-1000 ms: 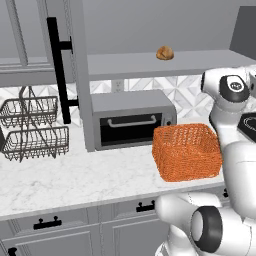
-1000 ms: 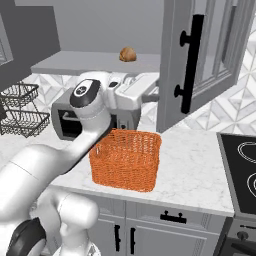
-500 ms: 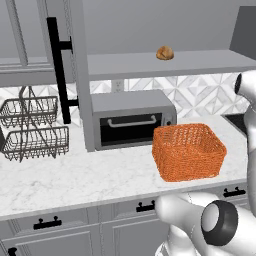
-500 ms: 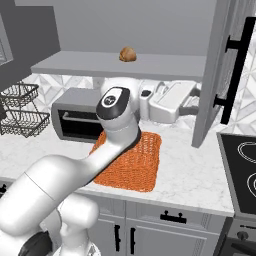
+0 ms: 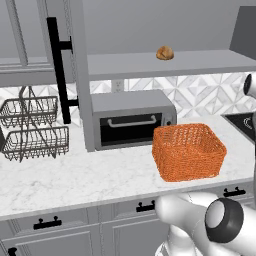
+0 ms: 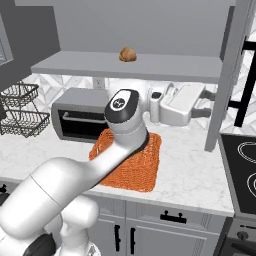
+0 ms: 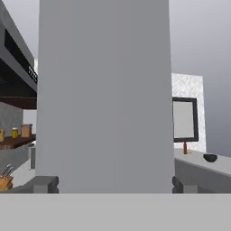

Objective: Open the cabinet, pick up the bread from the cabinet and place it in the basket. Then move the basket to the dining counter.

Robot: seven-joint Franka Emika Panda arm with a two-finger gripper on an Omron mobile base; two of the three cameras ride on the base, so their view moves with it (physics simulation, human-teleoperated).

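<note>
In the left base view the bread (image 5: 165,52) lies on the open cabinet (image 5: 165,65) shelf, above the basket (image 5: 188,151) on the worktop. In the right base view the arm reaches level toward the right door (image 6: 231,75). In the hand view the gripper (image 7: 108,182) is spread wide, empty, facing that door panel.

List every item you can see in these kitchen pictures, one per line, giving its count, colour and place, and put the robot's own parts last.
bread: one, golden-brown, on the open cabinet shelf.
cabinet: one, grey, doors open, above the worktop.
basket: one, orange, on the marble worktop right of the toaster oven.
toaster oven: one, grey, dark door, under the shelf.
wire rack: one, dark, two tiers, left end of the worktop.
stove: one, black, right of the worktop.
drawers: several, grey, black pulls, below the worktop.
tool: one, white with dark tips, open, against the right cabinet door's edge.
</note>
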